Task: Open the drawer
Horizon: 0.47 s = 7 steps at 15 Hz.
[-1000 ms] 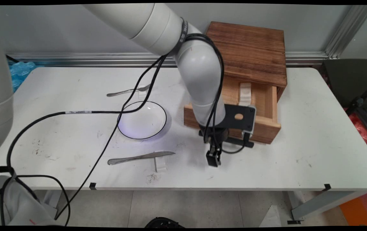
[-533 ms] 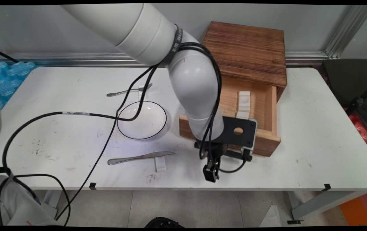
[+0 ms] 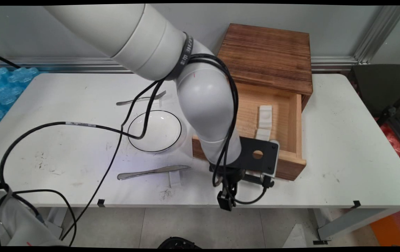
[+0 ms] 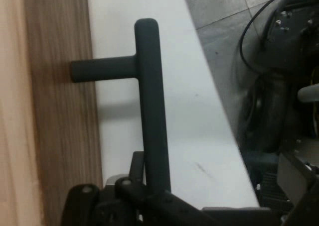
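The pincer (image 4: 149, 196) is narrow, clamped on the dark bar of the handle (image 4: 149, 111), which runs straight down into its linkage. In the hand view the bar's long axis lies along the drawer front, held off the wood by 1 visible short post. The drawer (image 3: 283, 164) stands well out of the wooden cabinet (image 3: 269, 56), its front near the near edge of the surface (image 3: 343, 140). The pincer itself hangs at that edge, with floor showing just past it, so little room is left on that side.

Inside the drawer lie 2 small white blocks (image 3: 265, 117). To the left, well apart from the pincer, a knife (image 3: 152, 172) rests on a white stand (image 3: 174, 179), a white plate (image 3: 155, 131) sits just beside the drawer's left corner, and a fork (image 3: 140, 99) lies farther back. The right part of the surface is open.
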Available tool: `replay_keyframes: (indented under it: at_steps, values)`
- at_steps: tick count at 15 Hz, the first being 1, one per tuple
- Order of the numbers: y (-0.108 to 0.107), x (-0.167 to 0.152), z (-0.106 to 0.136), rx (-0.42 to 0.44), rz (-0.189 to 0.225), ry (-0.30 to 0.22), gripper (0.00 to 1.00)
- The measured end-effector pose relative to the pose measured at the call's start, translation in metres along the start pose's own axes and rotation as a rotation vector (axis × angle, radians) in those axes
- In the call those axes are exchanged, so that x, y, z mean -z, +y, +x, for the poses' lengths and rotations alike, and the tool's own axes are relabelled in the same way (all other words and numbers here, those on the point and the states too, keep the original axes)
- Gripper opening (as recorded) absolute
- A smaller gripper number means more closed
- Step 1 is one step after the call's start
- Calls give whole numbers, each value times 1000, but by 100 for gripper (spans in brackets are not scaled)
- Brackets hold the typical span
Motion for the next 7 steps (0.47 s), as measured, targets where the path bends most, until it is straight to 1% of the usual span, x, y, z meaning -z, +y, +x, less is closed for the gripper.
replay_keyframes:
  at_steps: [7]
  values:
    - [10, 4, 4, -1, 3, 8, 100]
